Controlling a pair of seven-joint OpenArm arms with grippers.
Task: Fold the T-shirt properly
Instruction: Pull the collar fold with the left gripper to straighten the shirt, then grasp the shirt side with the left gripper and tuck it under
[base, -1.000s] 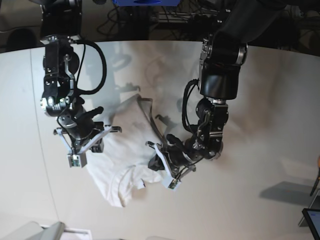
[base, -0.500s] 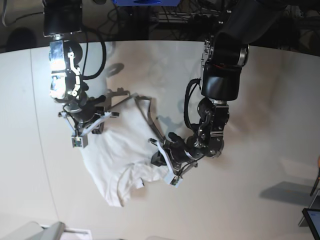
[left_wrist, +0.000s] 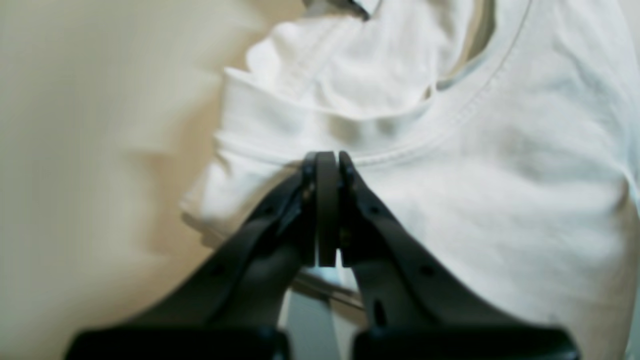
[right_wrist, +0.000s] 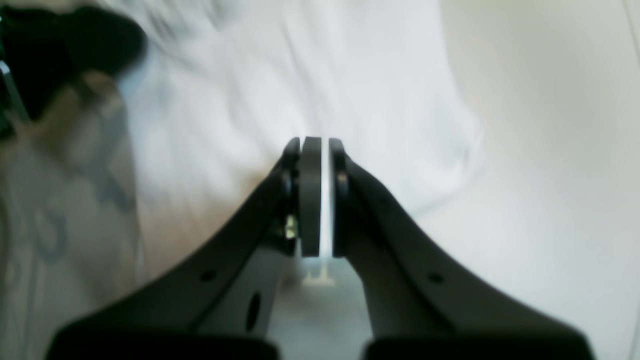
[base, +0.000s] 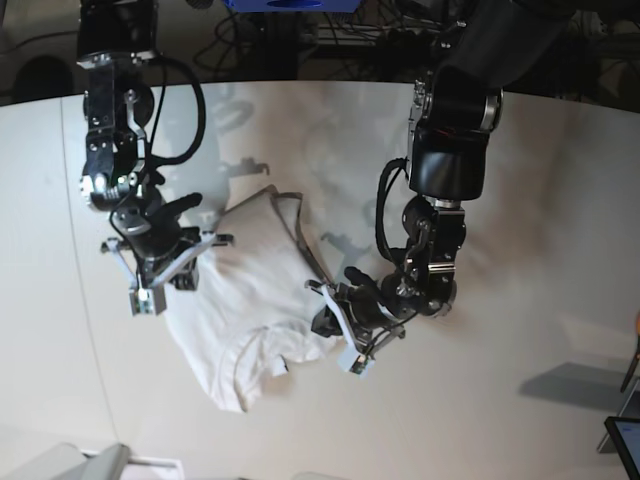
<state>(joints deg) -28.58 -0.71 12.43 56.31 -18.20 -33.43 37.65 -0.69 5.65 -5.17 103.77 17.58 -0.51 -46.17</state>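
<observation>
While the T-shirt lies crumpled, I grip it from both sides.
My left gripper pinches its collar seam; my right gripper clamps cloth at its edge.

T-shirt is cut off at the left wrist view's top and right edges; bench is motion-blurred. Cloth between right end effector pads cannot be resolved.

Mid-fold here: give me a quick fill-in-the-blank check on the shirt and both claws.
1. The T-shirt is plain ____ in colour.
2. The left claw is shut on the shirt's ____ seam.
3. In the base view the right claw sits at the shirt's ____ edge.
Missing: white; collar; left
</observation>
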